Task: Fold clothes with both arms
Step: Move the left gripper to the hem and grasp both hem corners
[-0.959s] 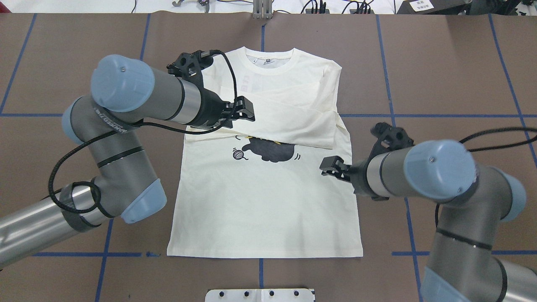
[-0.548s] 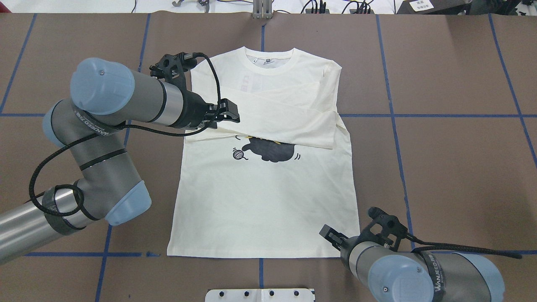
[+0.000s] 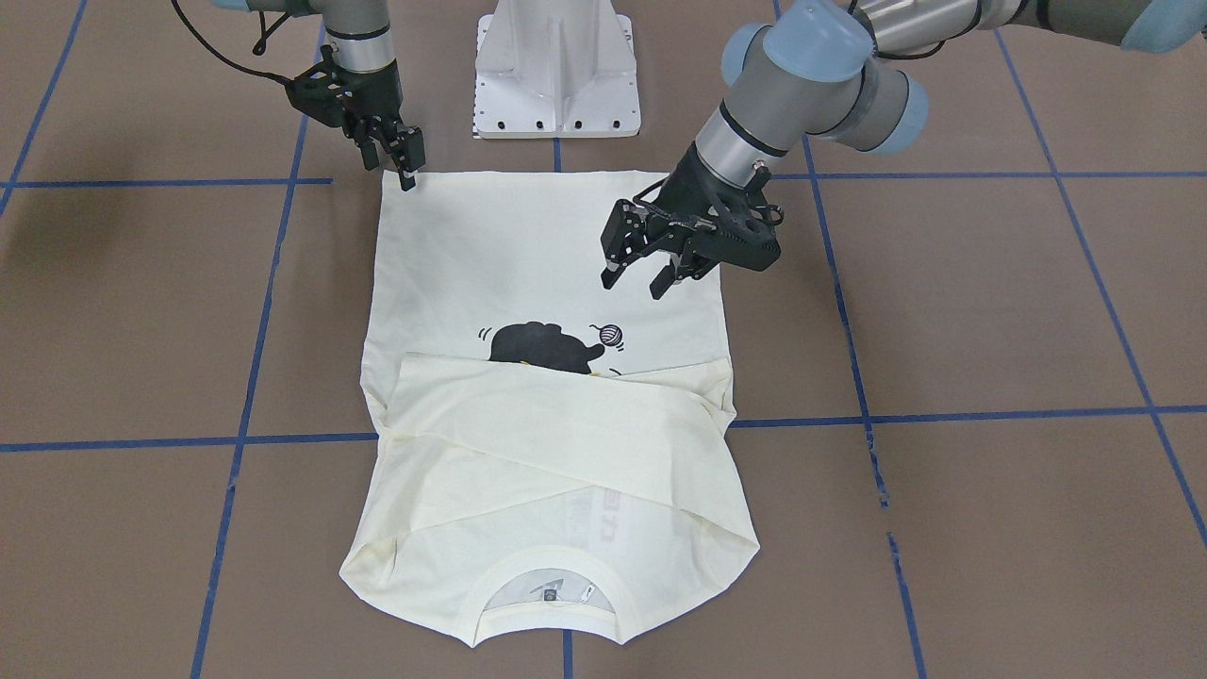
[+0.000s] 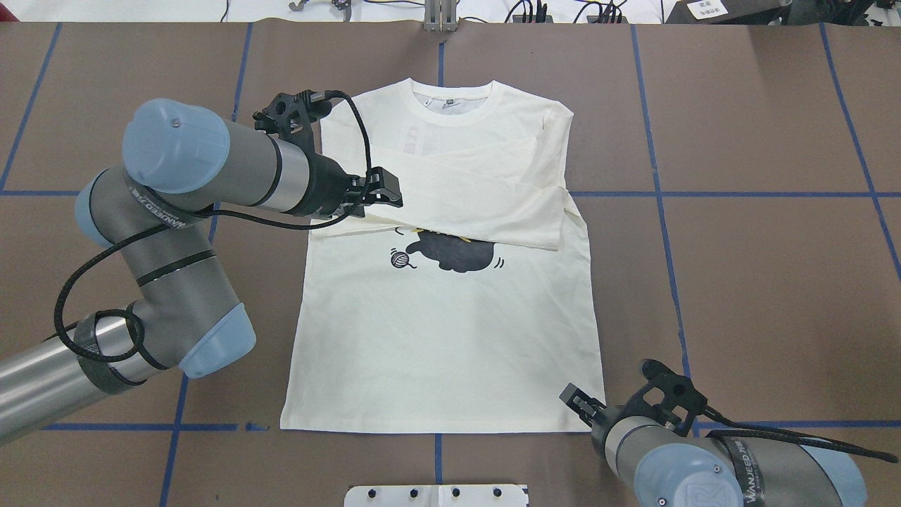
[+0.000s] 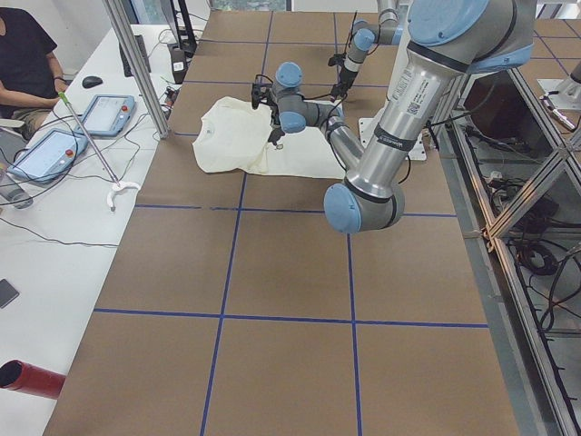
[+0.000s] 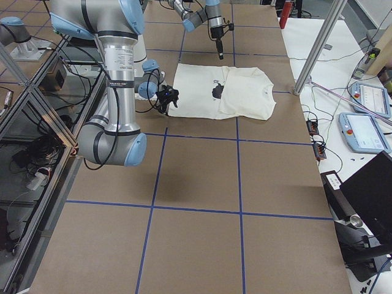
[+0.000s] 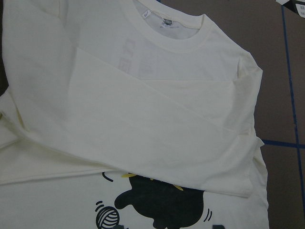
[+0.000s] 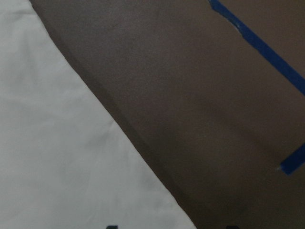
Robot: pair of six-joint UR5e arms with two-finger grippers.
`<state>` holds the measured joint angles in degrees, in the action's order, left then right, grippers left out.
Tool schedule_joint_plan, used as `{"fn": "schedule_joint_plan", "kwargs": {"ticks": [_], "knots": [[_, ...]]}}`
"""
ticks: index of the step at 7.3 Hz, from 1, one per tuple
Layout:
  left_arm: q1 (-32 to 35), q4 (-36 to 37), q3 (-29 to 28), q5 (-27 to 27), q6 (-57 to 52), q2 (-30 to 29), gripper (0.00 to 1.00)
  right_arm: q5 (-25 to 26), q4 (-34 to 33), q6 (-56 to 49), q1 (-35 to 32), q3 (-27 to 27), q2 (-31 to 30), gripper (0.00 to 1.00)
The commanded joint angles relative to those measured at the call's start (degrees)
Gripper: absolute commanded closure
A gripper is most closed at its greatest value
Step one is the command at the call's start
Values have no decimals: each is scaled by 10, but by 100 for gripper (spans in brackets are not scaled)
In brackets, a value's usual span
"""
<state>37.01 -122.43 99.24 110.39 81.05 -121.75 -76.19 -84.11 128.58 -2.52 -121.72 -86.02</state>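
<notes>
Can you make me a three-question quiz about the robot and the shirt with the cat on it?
1. Where is the right gripper? A over the collar; B by a bottom corner of the shirt; C off the table.
2. What colour is the cat? A red; B blue; C black.
3. How are the sleeves? A folded across the chest; B spread out sideways; C rolled up.
1 B: it hangs at the hem corner. 2 C: the print is black. 3 A: both lie crossed over the front.
</notes>
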Motion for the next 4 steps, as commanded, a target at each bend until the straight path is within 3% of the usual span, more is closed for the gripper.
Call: {"fn": "schedule_joint_plan", "kwargs": {"ticks": [1,2,4], "knots": [[0,0,0,0,1,-1,31,-1,0,1,12,2,-4,24],[0,0,0,0,2,-1,31,-2,0,1,13,2,-4,26],[0,0,-1,0,2,0,31,-2,0,0,14,4,-3,39]]}}
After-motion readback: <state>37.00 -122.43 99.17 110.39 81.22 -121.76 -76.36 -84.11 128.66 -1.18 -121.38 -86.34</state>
